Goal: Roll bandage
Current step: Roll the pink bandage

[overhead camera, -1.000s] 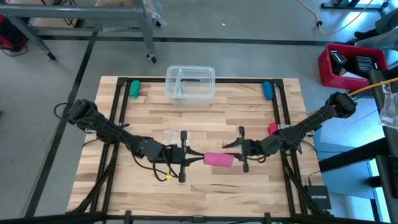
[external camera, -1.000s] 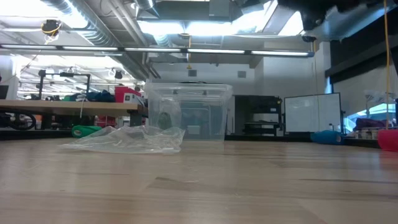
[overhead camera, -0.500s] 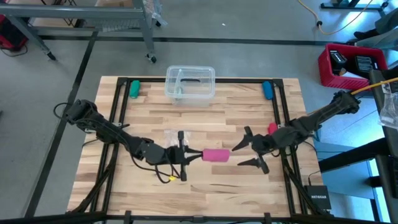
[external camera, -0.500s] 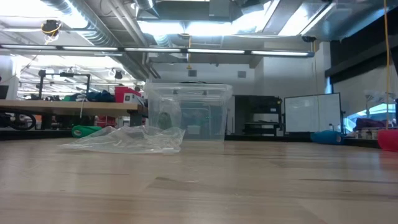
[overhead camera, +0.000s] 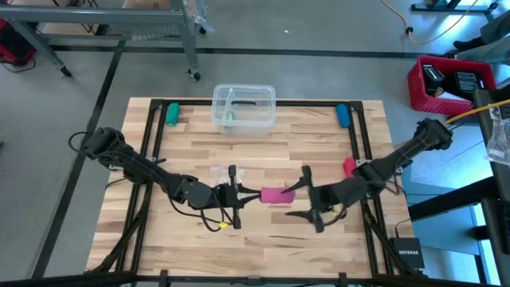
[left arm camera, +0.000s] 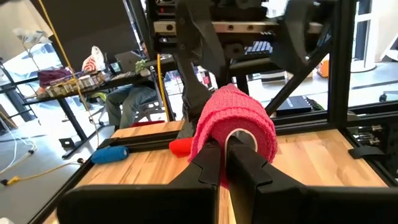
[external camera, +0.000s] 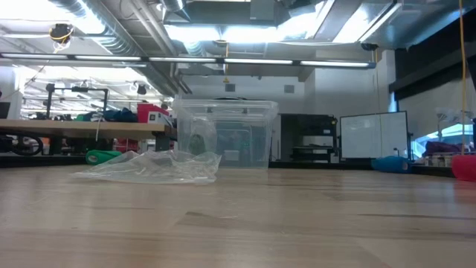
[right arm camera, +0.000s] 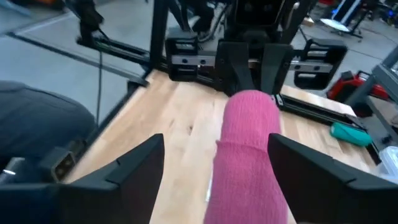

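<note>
The bandage (overhead camera: 275, 194) is a pink roll, held level above the middle of the table. My left gripper (overhead camera: 249, 195) is shut on its left end, which shows close up in the left wrist view (left arm camera: 233, 124). My right gripper (overhead camera: 293, 201) is open at the roll's right end. In the right wrist view its two fingers (right arm camera: 134, 165) stand wide on either side of the roll (right arm camera: 249, 155) without touching it. Neither arm nor the roll shows in the low view. My left gripper holds the roll by its left end face, beside the light core (left arm camera: 239, 135). Its two fingers (left arm camera: 208, 165) lie close together and come level from the table's left, along the roll's length. The roll sticks out level beyond the fingertips, lifted clear of the table.
A clear plastic box (overhead camera: 244, 107) stands at the far edge, with a crumpled clear wrapper (external camera: 149, 167) in front of it. A green roll (overhead camera: 171, 113) and a blue roll (overhead camera: 343, 115) lie at the far corners. A small red object (overhead camera: 348, 165) lies at the right.
My right gripper has opened and let go of the roll's right end. It drew back toward the table's right edge and rose, then came back, open, around that end. The roll stays in my left gripper, its free end swung a little toward the far edge.
</note>
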Controlling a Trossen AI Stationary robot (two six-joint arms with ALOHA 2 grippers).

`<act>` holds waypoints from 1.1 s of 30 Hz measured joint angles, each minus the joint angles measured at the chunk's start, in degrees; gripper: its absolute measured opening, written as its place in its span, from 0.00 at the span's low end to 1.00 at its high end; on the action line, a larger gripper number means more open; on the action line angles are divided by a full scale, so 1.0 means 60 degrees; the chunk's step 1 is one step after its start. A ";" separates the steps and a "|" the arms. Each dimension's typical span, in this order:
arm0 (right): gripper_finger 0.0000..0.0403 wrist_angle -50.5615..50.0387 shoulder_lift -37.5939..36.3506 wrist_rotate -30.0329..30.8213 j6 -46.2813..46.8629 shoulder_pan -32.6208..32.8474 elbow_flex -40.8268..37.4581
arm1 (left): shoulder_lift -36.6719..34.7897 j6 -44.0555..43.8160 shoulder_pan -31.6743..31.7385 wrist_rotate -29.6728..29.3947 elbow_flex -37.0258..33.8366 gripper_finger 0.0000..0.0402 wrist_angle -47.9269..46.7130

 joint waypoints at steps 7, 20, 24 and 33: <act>0.71 -0.1227 0.1087 0.0785 -0.0026 -0.0011 0.1074 | 0.0000 0.0006 -0.0004 0.0000 0.0000 0.01 -0.0007; 0.71 -0.1733 0.1463 0.0962 0.0347 -0.0521 0.1153 | 0.0004 0.0076 -0.0007 -0.0054 -0.0015 0.01 -0.0085; 0.71 -0.1852 0.1581 0.1015 0.0337 -0.0706 0.1140 | 0.0004 0.0047 -0.0007 0.0015 -0.0013 0.01 -0.0241; 0.71 -0.2299 0.1648 0.1001 0.0331 -0.1056 0.1133 | 0.0015 0.0011 -0.0010 0.0017 -0.0011 0.01 -0.0277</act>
